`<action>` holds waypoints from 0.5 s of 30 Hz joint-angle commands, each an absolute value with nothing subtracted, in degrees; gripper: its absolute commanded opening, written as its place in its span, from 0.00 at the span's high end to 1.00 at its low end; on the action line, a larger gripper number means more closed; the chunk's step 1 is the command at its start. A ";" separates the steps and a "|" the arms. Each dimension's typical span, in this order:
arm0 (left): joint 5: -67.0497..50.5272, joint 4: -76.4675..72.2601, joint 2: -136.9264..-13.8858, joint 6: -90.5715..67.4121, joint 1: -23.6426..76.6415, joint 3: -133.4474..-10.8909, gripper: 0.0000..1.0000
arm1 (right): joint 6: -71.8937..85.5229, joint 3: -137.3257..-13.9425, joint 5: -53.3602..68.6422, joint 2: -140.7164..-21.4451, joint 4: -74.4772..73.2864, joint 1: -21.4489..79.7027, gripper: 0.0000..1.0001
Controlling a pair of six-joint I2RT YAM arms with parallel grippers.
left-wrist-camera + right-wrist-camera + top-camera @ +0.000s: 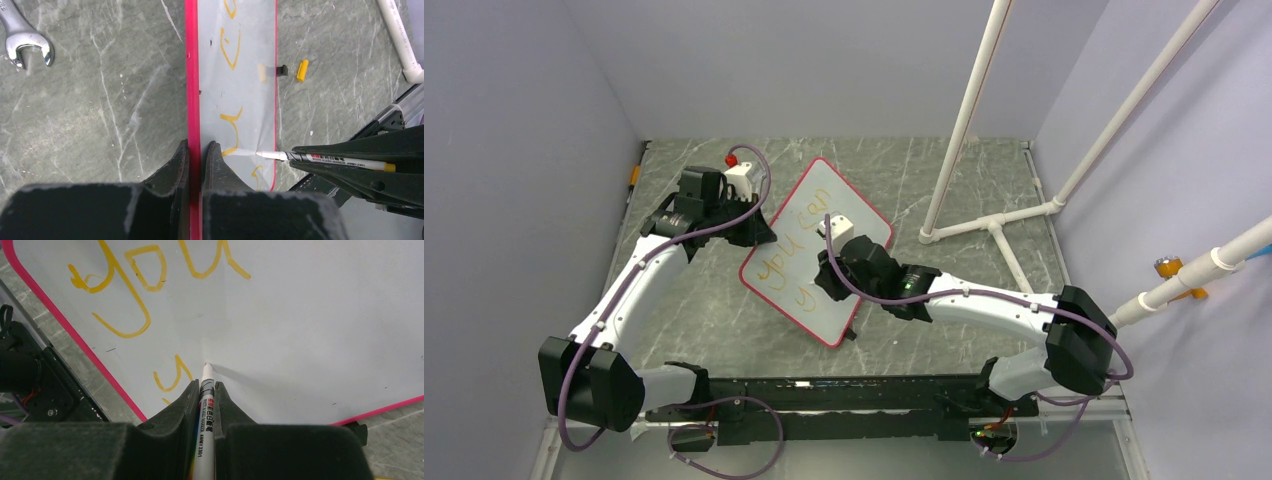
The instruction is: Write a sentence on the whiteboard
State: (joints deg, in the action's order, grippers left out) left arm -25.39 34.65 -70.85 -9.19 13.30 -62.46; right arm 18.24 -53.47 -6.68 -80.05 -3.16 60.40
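The whiteboard (849,205), white with a red-pink frame, lies slanted on the table's middle. My left gripper (756,232) is shut on its left frame edge; in the left wrist view the fingers (196,150) pinch the red rim (192,75). The sentence (789,245) is in orange: "you can" on the top line, and a lone "y" (172,375) starts the line below. My right gripper (206,390) is shut on a white marker (205,410). The marker's tip (207,366) touches the board (310,315) just right of that "y".
A steel wrench (25,37) lies left of the board. A yellow cap (302,70) lies beside a black clip (282,70) on the board's near right edge. A white pipe frame (994,225) stands at the back right. The arm bases line the near edge.
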 commanded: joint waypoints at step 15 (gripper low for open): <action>-16.35 33.56 -70.05 -3.43 13.10 -62.39 1.00 | 20.10 -49.15 -5.87 -78.20 -2.12 60.68 1.00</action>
